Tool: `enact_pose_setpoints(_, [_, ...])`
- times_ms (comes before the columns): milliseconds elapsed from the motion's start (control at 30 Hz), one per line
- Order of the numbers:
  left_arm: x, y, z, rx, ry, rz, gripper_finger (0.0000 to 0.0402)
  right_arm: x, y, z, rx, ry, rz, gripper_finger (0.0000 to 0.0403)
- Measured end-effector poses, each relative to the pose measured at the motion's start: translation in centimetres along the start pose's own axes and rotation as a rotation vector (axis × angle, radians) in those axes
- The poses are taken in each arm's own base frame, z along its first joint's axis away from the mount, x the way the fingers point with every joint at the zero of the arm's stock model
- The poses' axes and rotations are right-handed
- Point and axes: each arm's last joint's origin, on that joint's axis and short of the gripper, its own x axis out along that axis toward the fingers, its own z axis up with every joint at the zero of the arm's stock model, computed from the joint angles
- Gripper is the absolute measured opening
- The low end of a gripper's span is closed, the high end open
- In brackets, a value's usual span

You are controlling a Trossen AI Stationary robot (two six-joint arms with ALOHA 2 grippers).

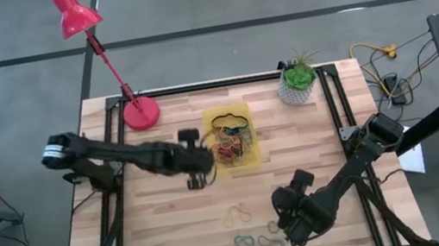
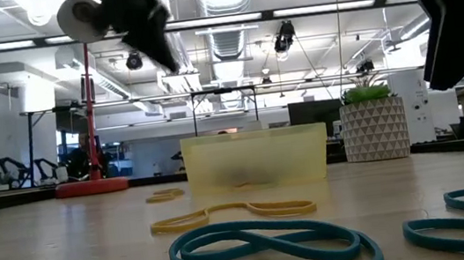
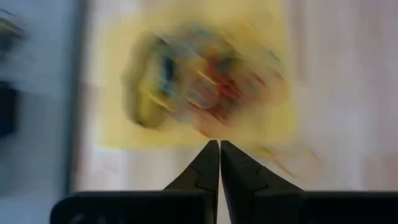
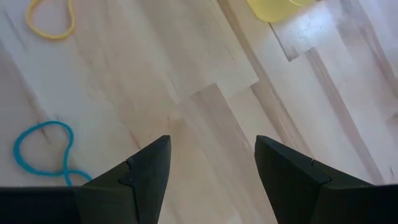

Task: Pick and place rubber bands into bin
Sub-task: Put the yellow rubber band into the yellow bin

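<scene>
Wooden table, open office hall behind. Left end effector raised just left of the bin, fingers pressed together, holding nothing. Bin sits mid-table with a pile of rubber bands inside. Loose bands lie near the front edge. Right end effector is beside them, partly open, empty, bare wood under it.

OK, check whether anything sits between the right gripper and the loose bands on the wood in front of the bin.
Nothing visible does. The right gripper, open, hangs over bare wood; the blue band and yellow band lie flat beside it. From there to the bin the table shows only boards. The left gripper, shut, is at the bin's left edge.
</scene>
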Motion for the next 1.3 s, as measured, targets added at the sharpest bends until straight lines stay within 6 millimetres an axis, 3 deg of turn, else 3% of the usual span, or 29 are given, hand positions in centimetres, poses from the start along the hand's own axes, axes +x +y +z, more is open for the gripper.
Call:
enact_pose_setpoints(133, [-3.8,3.4,2.7,-0.045,-0.145,0.074,0.0,0.3,-0.1,0.0,0.022,-0.021,-0.018,0.0219])
enact_pose_setpoints(233, [-4.1,4.7,4.3,-0.048,-0.171,0.066,0.0,0.4,-0.2,-0.1,0.032,-0.025,-0.024,0.0219])
enact_pose_setpoints(367, [-1.8,3.5,3.0,0.04,0.008,-0.179,0.0,0.4,-0.2,-0.1,0.047,-0.019,-0.021,0.0219])
enact_pose_setpoints(500, [1.1,1.0,-0.9,0.155,0.218,-0.297,0.0,0.4,-0.2,-0.3,0.073,-0.017,-0.022,0.0219])
enact_pose_setpoints(633, [3.5,-0.7,-4.5,0.185,0.265,-0.366,0.0013,0.6,-0.3,-0.4,0.074,-0.016,-0.026,0.0219])
enact_pose_setpoints(700, [4.3,-1.2,-5.3,0.174,0.218,-0.377,0.003,0.6,-0.3,-0.4,0.07,-0.014,-0.029,0.0219])
enact_pose_setpoints(933, [6.6,-2.0,-5.8,0.204,0.027,-0.337,0.0118,0.7,-0.3,-0.5,0.067,-0.013,-0.032,0.0219])
enact_pose_setpoints(1067, [8.0,-1.6,-6.3,0.22,0.024,-0.294,0.0157,0.7,-0.3,-0.5,0.065,-0.01,-0.031,0.0219])
enact_pose_setpoints(1300, [10.2,0.8,-6.9,0.211,0.071,-0.281,0.0155,0.8,-0.4,-0.5,0.063,-0.007,-0.033,0.0219])
